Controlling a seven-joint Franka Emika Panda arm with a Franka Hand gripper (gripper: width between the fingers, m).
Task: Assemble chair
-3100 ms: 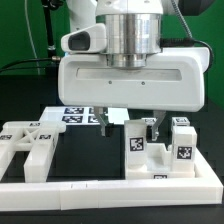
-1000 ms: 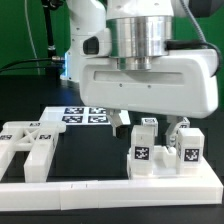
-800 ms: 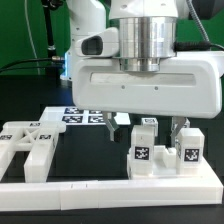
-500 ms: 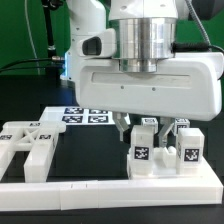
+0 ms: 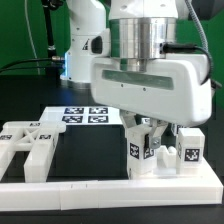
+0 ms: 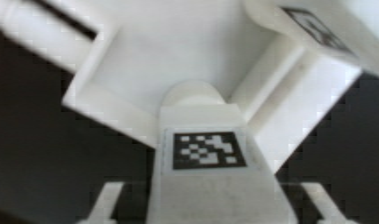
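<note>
Exterior view: the claw (image 5: pixel 146 132) hangs low over the black counter (image 5: pixel 90 150). Its fingers straddle a tagged chair post (image 5: pixel 141 153) standing directly beneath it. I cannot tell whether they pinch it. A second post (image 5: pixel 190 150) stands just beside the claw, and a flat chair piece (image 5: pixel 25 140) lies well off to its other side.

Wrist view: the post's tag (image 6: pixel 207 150) sits between the fingers (image 6: pixel 111 203), with dark slivers showing on either side.

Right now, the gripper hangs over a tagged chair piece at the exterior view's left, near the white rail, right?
Wrong side: the gripper hangs over a tagged chair piece at the exterior view's right, near the white rail; that view shows it.
</note>
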